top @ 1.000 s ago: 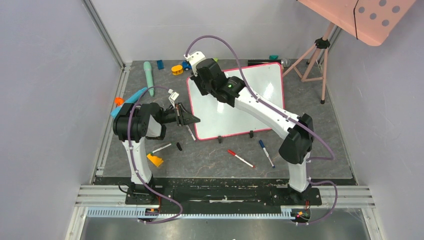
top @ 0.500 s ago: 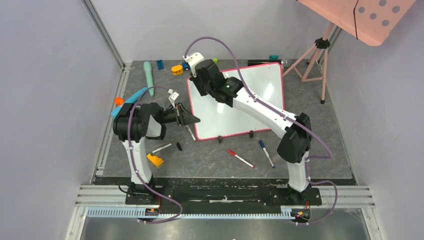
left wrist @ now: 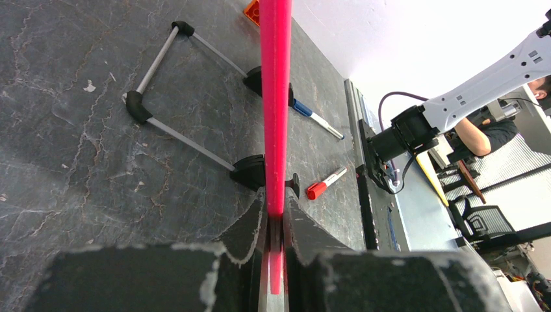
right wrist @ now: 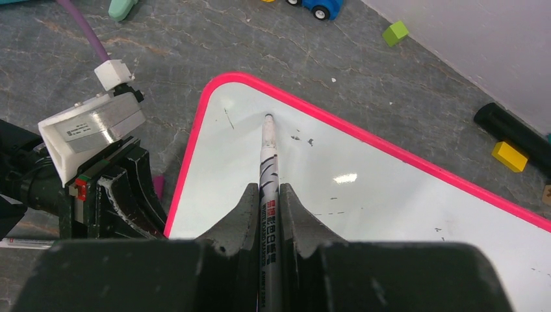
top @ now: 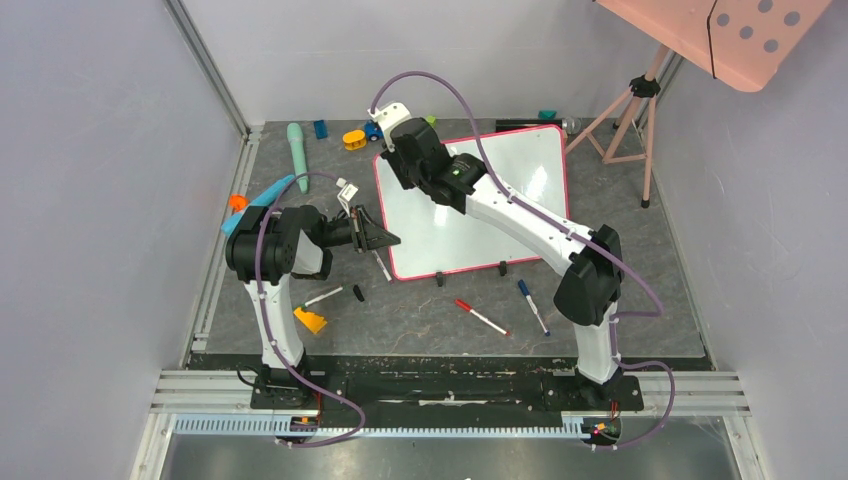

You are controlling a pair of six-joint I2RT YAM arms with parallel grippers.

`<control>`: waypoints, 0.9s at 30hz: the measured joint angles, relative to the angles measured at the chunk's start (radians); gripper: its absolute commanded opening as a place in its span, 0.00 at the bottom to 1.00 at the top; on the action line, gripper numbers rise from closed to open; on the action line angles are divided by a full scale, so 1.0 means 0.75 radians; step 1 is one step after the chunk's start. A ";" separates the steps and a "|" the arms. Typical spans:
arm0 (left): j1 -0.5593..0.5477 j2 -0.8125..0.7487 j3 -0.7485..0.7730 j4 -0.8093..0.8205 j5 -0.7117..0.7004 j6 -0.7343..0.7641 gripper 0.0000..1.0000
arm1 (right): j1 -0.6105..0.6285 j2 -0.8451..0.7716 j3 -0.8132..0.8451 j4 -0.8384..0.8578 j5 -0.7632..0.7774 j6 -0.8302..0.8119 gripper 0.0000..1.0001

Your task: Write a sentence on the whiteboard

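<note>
The left gripper (left wrist: 275,203) is clamping its jaws on the thin pink-red frame of the large glossy white rectangular whiteboard (top: 520,180), at the board's near left edge. In the left wrist view the frame is running straight ahead out of the pincer. The left arm is reaching sideways with its forearm low and level, which I judge to be steadying the board.

The board is resting on the dark grey stone-patterned table (top: 600,310), extending rightward from that pincer and passing beneath the right one.

The right gripper (right wrist: 268,192) is gripping a slim white-and-black marker pen (right wrist: 268,153). The pen's long axis is pointing forward out of the jaws, its tip at the board's far left corner; contact cannot be confirmed. The right arm is stretching across the board with its wrist pitched down.

Of the sentence, only a short black stroke (right wrist: 227,118) and specks are showing. Free writing surface is lying to the right of the tip.
</note>
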 measured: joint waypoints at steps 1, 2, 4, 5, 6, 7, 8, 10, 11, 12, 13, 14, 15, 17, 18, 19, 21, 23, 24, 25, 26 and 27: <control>0.000 0.000 0.000 0.000 0.000 0.000 0.02 | 0.000 0.000 0.000 0.004 0.004 0.000 0.00; 0.000 0.000 0.000 0.000 0.000 0.000 0.02 | -0.002 0.001 0.000 0.007 0.009 0.000 0.00; 0.000 0.000 0.000 0.000 0.000 0.000 0.02 | -0.003 0.002 0.000 0.014 0.015 0.000 0.00; 0.000 0.000 0.000 0.000 -0.001 0.000 0.02 | -0.003 0.003 0.000 0.015 0.017 0.000 0.00; 0.000 0.000 0.000 0.000 -0.001 0.000 0.02 | -0.003 0.003 0.000 0.015 0.018 0.000 0.00; 0.000 0.000 0.000 0.000 -0.002 0.000 0.02 | -0.004 0.004 0.000 0.015 0.018 0.000 0.00; 0.000 0.000 0.000 -0.001 -0.002 0.000 0.02 | -0.004 0.006 0.000 0.017 0.018 0.000 0.00; 0.000 0.000 -0.001 -0.001 -0.004 0.000 0.02 | -0.004 0.008 0.000 0.020 0.018 0.000 0.00; 0.000 0.000 -0.001 -0.001 -0.004 0.000 0.02 | -0.004 0.010 0.000 0.021 0.018 0.001 0.00; 0.000 0.000 -0.001 -0.001 -0.004 0.000 0.02 | -0.004 0.012 0.000 0.023 0.017 0.001 0.00; 0.000 0.000 -0.001 -0.001 -0.004 0.000 0.02 | -0.004 0.014 0.000 0.024 0.017 0.001 0.00; 0.000 0.000 -0.001 -0.001 -0.005 0.000 0.02 | -0.004 0.015 0.000 0.025 0.017 0.001 0.00; 0.000 0.000 -0.001 -0.001 -0.005 0.000 0.02 | -0.004 0.016 0.000 0.026 0.016 0.001 0.00; 0.000 0.000 -0.001 -0.001 -0.004 0.000 0.02 | -0.004 0.016 0.000 0.026 0.016 0.001 0.00; 0.000 0.000 -0.001 -0.001 -0.004 0.000 0.02 | -0.004 0.016 0.000 0.026 0.016 0.002 0.00; 0.000 0.000 -0.001 -0.001 -0.004 0.000 0.02 | -0.004 0.016 0.000 0.026 0.015 0.002 0.00; 0.000 0.000 -0.001 -0.001 -0.004 0.000 0.02 | -0.004 0.016 0.000 0.027 0.012 0.002 0.00; 0.000 0.000 -0.001 -0.001 -0.004 0.000 0.02 | -0.004 0.016 0.000 0.028 0.002 0.002 0.00; 0.000 0.000 -0.001 -0.001 -0.004 0.000 0.02 | -0.004 0.017 0.000 0.028 -0.005 0.002 0.00; 0.000 0.000 -0.001 -0.001 -0.004 0.000 0.02 | -0.004 0.017 0.000 0.028 -0.014 0.002 0.00; 0.000 0.000 -0.001 -0.001 -0.004 0.000 0.02 | -0.004 0.018 0.000 0.028 -0.020 0.002 0.00; 0.000 0.000 -0.001 -0.001 -0.004 0.000 0.02 | -0.004 0.018 0.000 0.028 -0.026 0.001 0.00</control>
